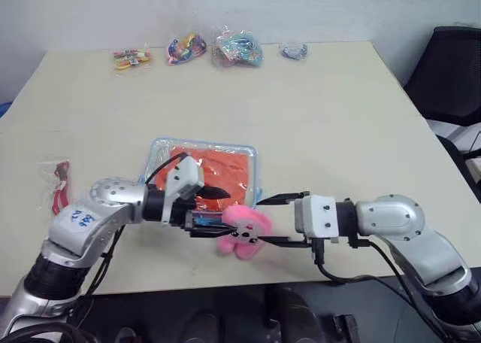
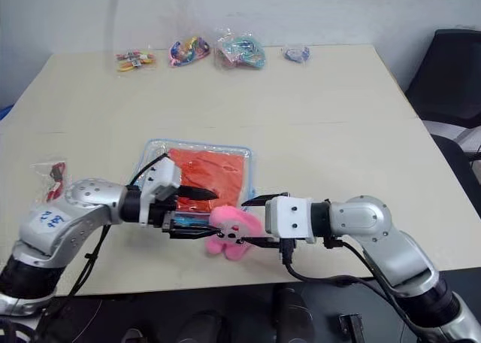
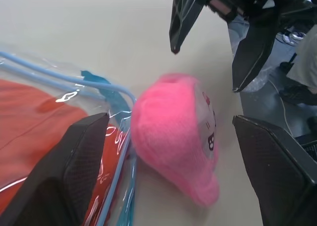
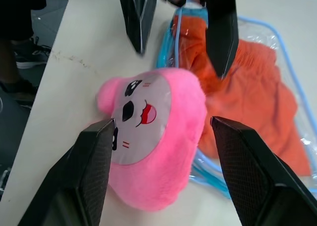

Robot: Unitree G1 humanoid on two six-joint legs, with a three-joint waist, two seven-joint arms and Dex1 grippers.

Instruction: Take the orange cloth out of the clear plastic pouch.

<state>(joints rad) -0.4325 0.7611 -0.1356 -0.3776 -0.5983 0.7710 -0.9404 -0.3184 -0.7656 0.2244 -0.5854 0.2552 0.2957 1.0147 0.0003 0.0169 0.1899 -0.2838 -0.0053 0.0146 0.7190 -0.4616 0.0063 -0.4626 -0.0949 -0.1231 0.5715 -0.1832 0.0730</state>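
Observation:
The clear plastic pouch (image 1: pixel 161 156) with light-blue edging lies flat near the table's front edge. The orange cloth (image 1: pixel 218 168) fills most of it, seen through the plastic. A small pink plush toy (image 1: pixel 244 230) lies on the table against the pouch's near corner. My left gripper (image 1: pixel 212 211) comes in from the left, open, its fingers spread by the pouch corner and the plush. My right gripper (image 1: pixel 276 221) faces it from the right, open, its fingers (image 4: pixel 94 166) standing on either side of the plush without closing on it.
Several small bags of colourful items (image 1: pixel 186 48) line the table's far edge. A packet with a red item (image 1: pixel 58 183) lies at the left. A black chair (image 1: pixel 451 72) stands beyond the right edge. Bare tabletop (image 1: pixel 323 117) stretches behind the pouch.

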